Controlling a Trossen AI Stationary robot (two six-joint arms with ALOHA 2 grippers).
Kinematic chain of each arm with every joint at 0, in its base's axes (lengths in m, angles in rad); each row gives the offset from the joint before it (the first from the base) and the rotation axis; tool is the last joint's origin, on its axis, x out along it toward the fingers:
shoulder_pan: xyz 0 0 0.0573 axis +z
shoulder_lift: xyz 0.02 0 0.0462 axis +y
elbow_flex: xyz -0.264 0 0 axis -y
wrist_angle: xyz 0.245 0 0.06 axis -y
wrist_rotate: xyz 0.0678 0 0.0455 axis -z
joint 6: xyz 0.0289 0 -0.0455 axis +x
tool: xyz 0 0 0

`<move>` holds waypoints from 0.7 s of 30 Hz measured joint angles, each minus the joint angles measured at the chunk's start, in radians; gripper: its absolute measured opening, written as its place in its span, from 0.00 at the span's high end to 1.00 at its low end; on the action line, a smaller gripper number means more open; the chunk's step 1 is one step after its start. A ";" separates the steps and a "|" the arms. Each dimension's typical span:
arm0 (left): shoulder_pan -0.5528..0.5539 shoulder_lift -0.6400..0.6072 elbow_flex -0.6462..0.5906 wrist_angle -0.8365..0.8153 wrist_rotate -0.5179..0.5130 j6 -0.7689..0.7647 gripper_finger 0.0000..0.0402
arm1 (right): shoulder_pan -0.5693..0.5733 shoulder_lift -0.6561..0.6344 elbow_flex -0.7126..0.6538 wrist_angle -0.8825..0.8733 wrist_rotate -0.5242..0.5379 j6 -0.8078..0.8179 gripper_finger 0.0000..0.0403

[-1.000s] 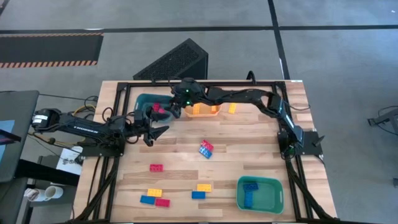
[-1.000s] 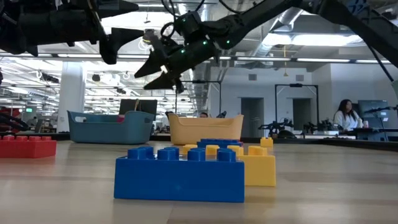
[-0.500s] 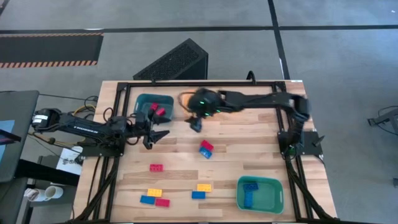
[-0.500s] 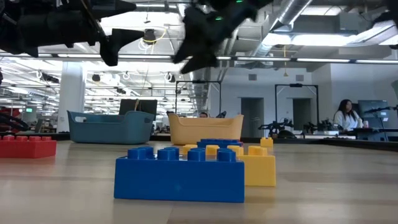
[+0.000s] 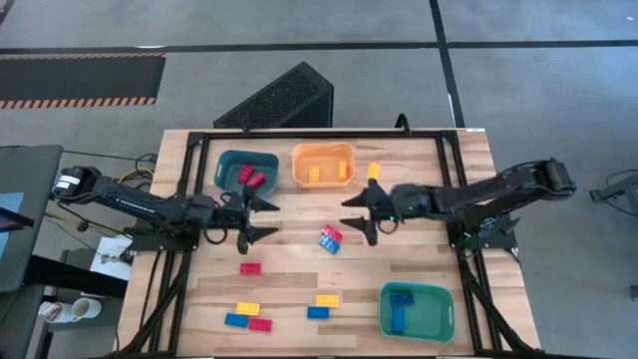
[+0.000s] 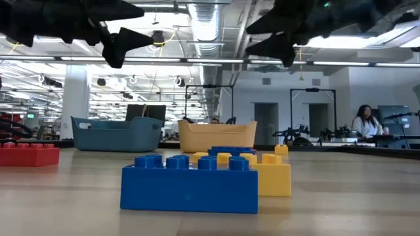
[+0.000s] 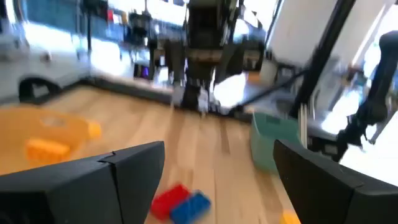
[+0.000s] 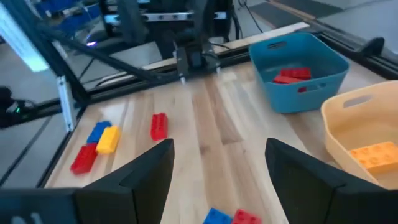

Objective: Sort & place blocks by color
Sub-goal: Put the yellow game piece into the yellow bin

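Observation:
Blocks lie scattered on the wooden table (image 5: 419, 254): a joined red and blue pair (image 5: 330, 238) in the middle, a red one (image 5: 249, 268), a yellow, blue and red group (image 5: 247, 316) and a yellow and blue pair (image 5: 322, 306) near the front, and a yellow one (image 5: 373, 172) by the orange bin. My left gripper (image 5: 261, 219) hovers open, left of the middle pair. My right gripper (image 5: 357, 216) hovers open to that pair's right, facing the left one. Both are empty.
At the far edge stand a blue bin (image 5: 247, 168) with red blocks (image 8: 292, 74) and an orange bin (image 5: 323, 165) with two yellow blocks (image 8: 376, 154). A green bin (image 5: 417, 309) holding blue blocks stands front right. A black frame borders the table.
My right gripper has drawn back from over the far bins toward the table's right edge and somewhat nearer, staying open and empty. My left gripper has swung a little toward the near edge. No block has moved.

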 joint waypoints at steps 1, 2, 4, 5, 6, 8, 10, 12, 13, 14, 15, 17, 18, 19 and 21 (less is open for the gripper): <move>-0.011 0.000 0.017 -0.055 -0.001 -0.010 0.28 | 0.017 -0.013 -0.009 0.000 0.020 -0.003 0.31; -0.024 0.000 0.036 -0.117 -0.001 -0.023 0.28 | 0.032 -0.027 -0.018 0.000 0.038 -0.011 0.31; -0.051 0.000 0.081 -0.255 0.000 -0.057 0.28 | 0.056 -0.041 -0.021 -0.007 0.069 -0.033 0.31; -0.068 0.000 0.105 -0.328 0.000 -0.079 0.28 | 0.066 -0.044 -0.021 -0.009 0.082 -0.047 0.31; -0.087 0.005 0.128 -0.401 0.001 -0.103 0.28 | 0.075 -0.045 -0.021 -0.007 0.095 -0.055 0.31; -0.131 0.036 0.183 -0.539 -0.005 -0.156 0.28 | 0.091 -0.044 -0.021 -0.007 0.108 -0.071 0.31; -0.186 0.087 0.243 -0.686 -0.019 -0.212 0.28 | 0.102 -0.044 -0.021 -0.007 0.117 -0.071 0.31; -0.243 0.169 0.306 -0.792 -0.016 -0.270 0.28 | 0.108 -0.034 -0.021 0.001 0.122 -0.066 0.31; -0.270 0.211 0.336 -0.832 0.001 -0.290 0.28 | 0.111 -0.029 -0.021 0.007 0.122 -0.063 0.31; -0.298 0.258 0.368 -0.847 0.023 -0.302 0.28 | 0.112 -0.028 -0.021 0.000 0.122 -0.064 0.31; -0.320 0.301 0.403 -0.851 0.044 -0.309 0.28 | 0.112 -0.028 -0.021 0.001 0.122 -0.064 0.31; -0.361 0.380 0.467 -0.884 0.077 -0.331 0.28 | 0.112 -0.029 -0.021 0.008 0.122 -0.063 0.31; -0.378 0.418 0.500 -0.919 0.097 -0.340 0.28 | 0.112 -0.029 -0.021 0.007 0.122 -0.057 0.31; -0.392 0.456 0.531 -0.951 0.117 -0.352 0.28 | 0.112 -0.029 -0.021 0.006 0.122 -0.053 0.31; -0.418 0.519 0.593 -1.023 0.138 -0.378 0.28 | 0.112 -0.029 -0.021 0.009 0.122 -0.048 0.31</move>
